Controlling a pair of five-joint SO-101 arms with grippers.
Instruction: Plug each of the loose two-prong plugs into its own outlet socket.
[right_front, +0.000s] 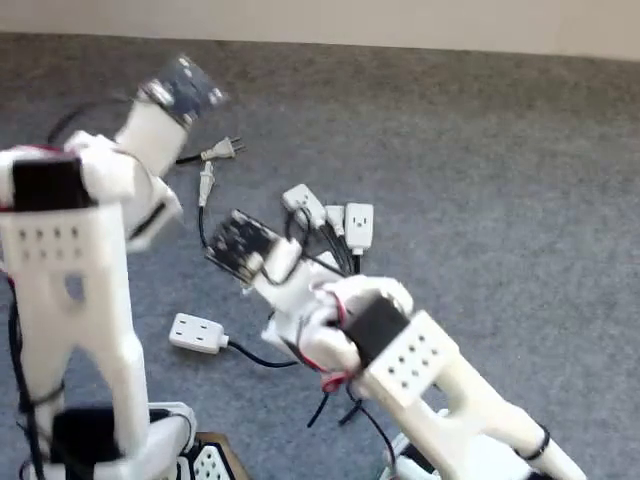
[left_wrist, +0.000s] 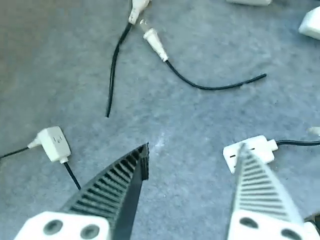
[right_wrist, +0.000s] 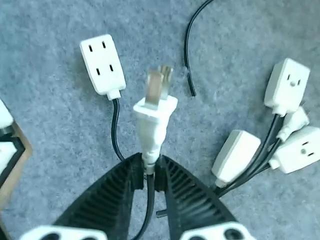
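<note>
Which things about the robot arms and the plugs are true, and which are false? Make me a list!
1. The right gripper holds a two-prong plug. True.
2. The left gripper squeezes a plug too. False: its fingers are open, with nothing between them.
3. The held plug is pushed into the white outlet block. False: its prongs are bare and apart from the block.
4. A loose plug lies on the grey surface. True.

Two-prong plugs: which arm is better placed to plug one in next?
Right. The right gripper is shut on a white two-prong plug, prongs forward, with a white outlet block lying nearby. The left gripper is open, holding nothing.
</note>
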